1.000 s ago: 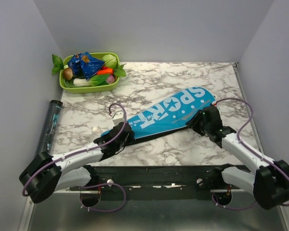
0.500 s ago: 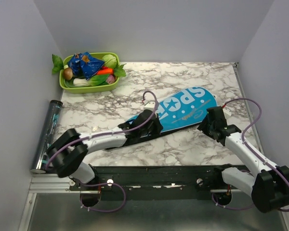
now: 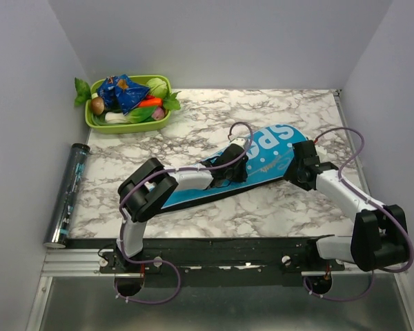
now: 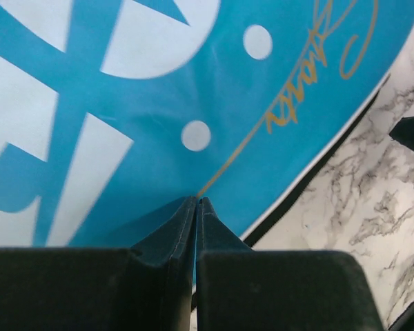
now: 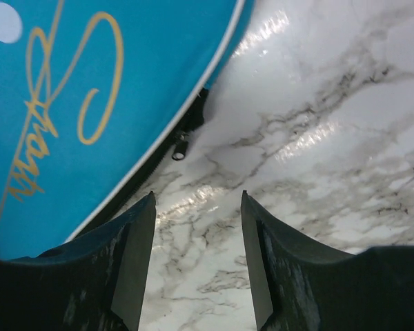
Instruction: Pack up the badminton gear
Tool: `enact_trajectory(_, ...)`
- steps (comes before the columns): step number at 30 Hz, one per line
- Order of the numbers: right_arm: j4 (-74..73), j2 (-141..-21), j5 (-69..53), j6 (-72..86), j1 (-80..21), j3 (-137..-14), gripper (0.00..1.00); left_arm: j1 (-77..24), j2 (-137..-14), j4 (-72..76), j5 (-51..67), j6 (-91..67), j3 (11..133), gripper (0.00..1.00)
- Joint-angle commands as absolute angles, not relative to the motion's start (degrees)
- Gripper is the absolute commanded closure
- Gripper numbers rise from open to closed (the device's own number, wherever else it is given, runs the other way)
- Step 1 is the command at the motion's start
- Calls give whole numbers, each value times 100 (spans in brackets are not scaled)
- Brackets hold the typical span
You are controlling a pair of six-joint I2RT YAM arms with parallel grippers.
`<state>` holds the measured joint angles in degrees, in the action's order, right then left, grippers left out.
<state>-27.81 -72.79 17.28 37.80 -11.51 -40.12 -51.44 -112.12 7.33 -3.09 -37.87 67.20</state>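
Seeing dark clear plastic tube (image 3: 70,189) lying along L edge of white-and-grey marble table (image 3: 214,114), well apart from both arms. Seeing green plastic tray (image 3: 127,127) of toy veg sitting at back L corner, also well apart from them.

Seeing L arm (image 3: 186,181) folding sharply: upper link rising from base at near edge, elbow bending over near-L part of table, forearm running R and away, low over long blue racket-shaped fabric cover lettered "SPORT" (image 3: 272,148). Finding L gripper (image 4: 196,202) pointing down onto cover's wide half, fingers pressing together w/ tips touching blue fabric beside gold script. Not managing to tell whether any fabric is being caught betw. them.

Finding cover lying flat and diagonal at table centre, narrow end toward near L, wide end toward back R. Seeing its mid part hiding under L forearm + gripper.

Seeing R arm (image 3: 341,196) reaching from base at near R, elbow sticking out by R wall, forearm angling back and L toward cover's wide end. Finding R gripper (image 5: 197,196) hovering low over bare marble just beside cover's R edge, fingers standing spread, gripping nothing. Seeing small metal zip pull (image 5: 180,149) lying on cover's black zip edge, just ahead of the L-hand finger in wrist view, not touching it.
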Motion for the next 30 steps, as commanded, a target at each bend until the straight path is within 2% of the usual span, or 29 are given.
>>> enact_trajectory(1,-2646,-7663,1565,3472,-1099,-4464,40,-4765,-11355,738,-53,-3718,6829,89)
enact_trajectory(5,-2690,-8138,1512,3393,-1107,-4728,43,-4474,-11408,791,148,-3762,6794,89)
enact_trajectory(12,-2689,-8244,1406,3314,-1107,-4729,48,-4105,-11689,931,360,-3788,6882,89)
enact_trajectory(19,-2768,-8577,1591,3208,-1107,-5044,48,-3806,-11804,1020,545,-3788,6900,89)
enact_trajectory(30,-2892,-9877,1433,2725,-1099,-6064,48,-3753,-11760,1195,756,-3823,6680,89)
